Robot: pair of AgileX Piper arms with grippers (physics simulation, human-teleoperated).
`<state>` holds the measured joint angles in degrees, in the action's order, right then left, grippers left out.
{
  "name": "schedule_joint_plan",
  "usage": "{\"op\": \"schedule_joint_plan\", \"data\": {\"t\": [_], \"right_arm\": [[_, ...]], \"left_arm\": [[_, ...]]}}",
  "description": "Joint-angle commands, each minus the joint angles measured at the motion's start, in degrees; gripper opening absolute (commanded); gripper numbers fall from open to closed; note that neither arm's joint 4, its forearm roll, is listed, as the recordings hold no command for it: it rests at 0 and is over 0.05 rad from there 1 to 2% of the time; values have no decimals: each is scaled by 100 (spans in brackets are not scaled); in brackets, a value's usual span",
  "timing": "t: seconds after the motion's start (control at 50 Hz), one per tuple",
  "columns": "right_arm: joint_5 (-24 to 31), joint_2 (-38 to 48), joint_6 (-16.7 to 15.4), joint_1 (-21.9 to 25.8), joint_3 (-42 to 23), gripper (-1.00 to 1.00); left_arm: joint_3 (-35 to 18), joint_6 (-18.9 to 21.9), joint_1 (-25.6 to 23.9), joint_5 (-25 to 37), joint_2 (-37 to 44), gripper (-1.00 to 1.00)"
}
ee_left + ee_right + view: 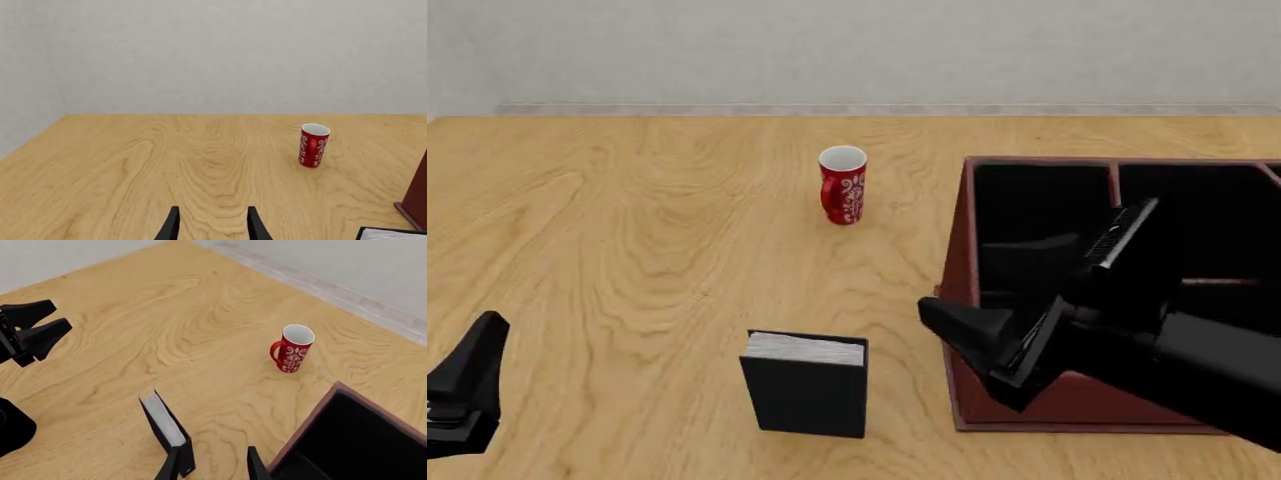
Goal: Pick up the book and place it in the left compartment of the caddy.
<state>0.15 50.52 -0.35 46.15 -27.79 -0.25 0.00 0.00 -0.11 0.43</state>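
- On the worktop (627, 250), nothing of the task looks done: the book has not been lifted and nothing has been placed in the caddy.
- Largest is the caddy (958, 290), a reddish-brown open box at the right of the front view. Its left compartment (1034, 215) shows only dark lining; the right arm crosses over its near part, so the near floor is hidden, and the box's right side is cut off by the frame.
- Next, the book (806, 388) stands upright on the worktop, just left of the caddy's near corner and apart from it, white page block facing up. Neither claw touches it.
- The right claw (977, 352) hangs above the caddy's near left corner, close to the book, fingers parted and holding nothing.
- The left claw (465, 388) sits at the near left edge, well apart from the book. It is partly cut off in the front view, but the wrist views show its fingers apart and empty.
- Smallest, a red mug (843, 186) stands farther back, well clear.
- What is left, as I judge it: grasp, lift, carry and lower the book.
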Motion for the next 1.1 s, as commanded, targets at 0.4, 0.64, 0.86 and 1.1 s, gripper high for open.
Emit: {"op": "schedule_joint_plan", "data": {"t": [0.4,0.64,0.86,1.1], "right_arm": [[-442,1327,6,551,-216,100],[-529,1608,-3,692,-336,100],[-692,1991,25,853,-419,100],[-782,2386,15,1002,-555,100]], "left_arm": [[0,0,0,0,0,100],[0,0,0,0,0,100],[0,0,0,0,0,100],[0,0,0,0,0,100]]}}
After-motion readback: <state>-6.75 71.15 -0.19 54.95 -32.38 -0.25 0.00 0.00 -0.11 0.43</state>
